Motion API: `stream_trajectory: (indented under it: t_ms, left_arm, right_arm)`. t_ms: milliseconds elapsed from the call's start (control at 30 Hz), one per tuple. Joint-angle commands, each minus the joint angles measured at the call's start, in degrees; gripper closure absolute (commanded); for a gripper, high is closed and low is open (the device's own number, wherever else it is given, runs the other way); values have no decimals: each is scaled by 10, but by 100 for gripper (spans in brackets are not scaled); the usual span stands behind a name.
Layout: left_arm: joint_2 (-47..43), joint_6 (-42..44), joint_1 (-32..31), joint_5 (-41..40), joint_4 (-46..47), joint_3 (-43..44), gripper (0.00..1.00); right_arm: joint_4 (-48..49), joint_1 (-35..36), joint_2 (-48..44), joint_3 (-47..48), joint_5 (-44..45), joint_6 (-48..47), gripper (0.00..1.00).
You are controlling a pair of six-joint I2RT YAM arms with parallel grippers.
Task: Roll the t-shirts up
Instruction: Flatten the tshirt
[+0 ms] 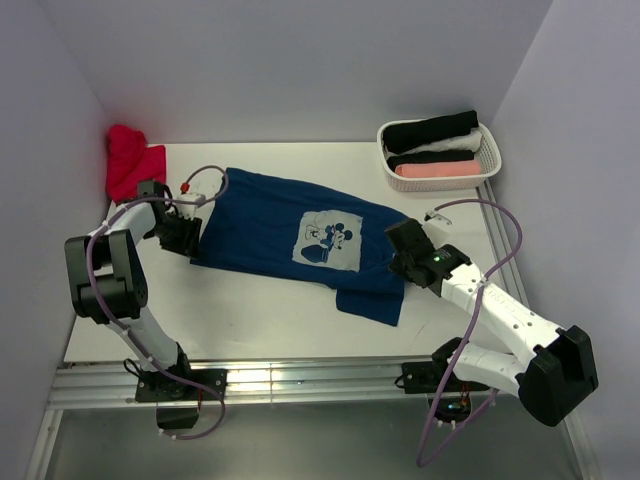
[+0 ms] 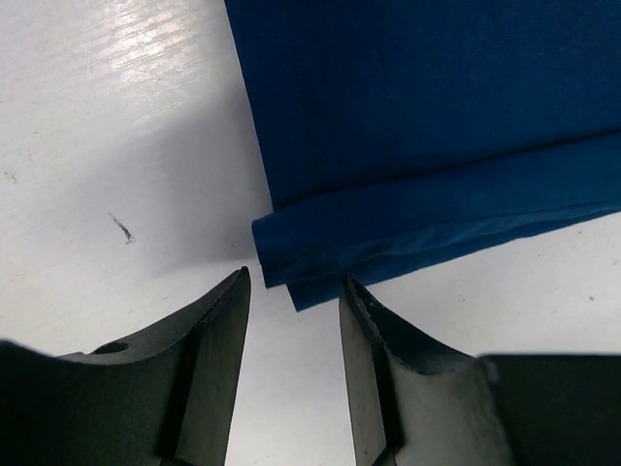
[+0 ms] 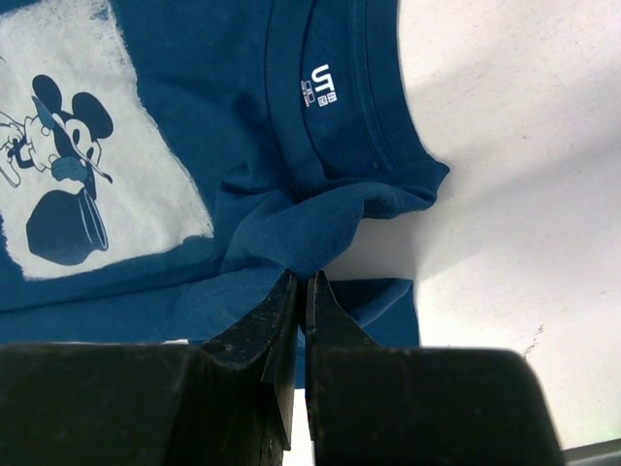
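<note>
Blue shirt point(image 1: 255, 225) spread on table point(image 1: 250, 310), print up; step in hand looks like laying out. My left gripper point(image 2: 294, 283) parted, empty, just short of hem corner. My right gripper point(image 3: 302, 282) pinched shut on cloth fold by collar. Next: smooth wrinkles, start roll from one end.

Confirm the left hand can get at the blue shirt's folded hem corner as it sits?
Probably yes. The left hand is open, and the blue t-shirt has its folded hem corner lying flat on the table right at the fingertips, with nothing in between.
</note>
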Motion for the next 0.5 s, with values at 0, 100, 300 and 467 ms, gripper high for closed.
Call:
stream_trajectory:
  t_ms: [0,100,300,467]
  left_arm:
    - [8,-12,2,12,17,10,53]
    - [13,-13,1,20,15,14,55]
    - [18,-22,1,24,15,20,71]
    - [15,-20,1,30,4,30,90]
  right_arm:
    - [12,-3,-2,-6,2,-8,100]
    - [13,-3,-1,-7,3,-8,100]
    - [12,-3,-1,-6,3,-8,100]
    - [12,-3,-1,-7,2,-8,100]
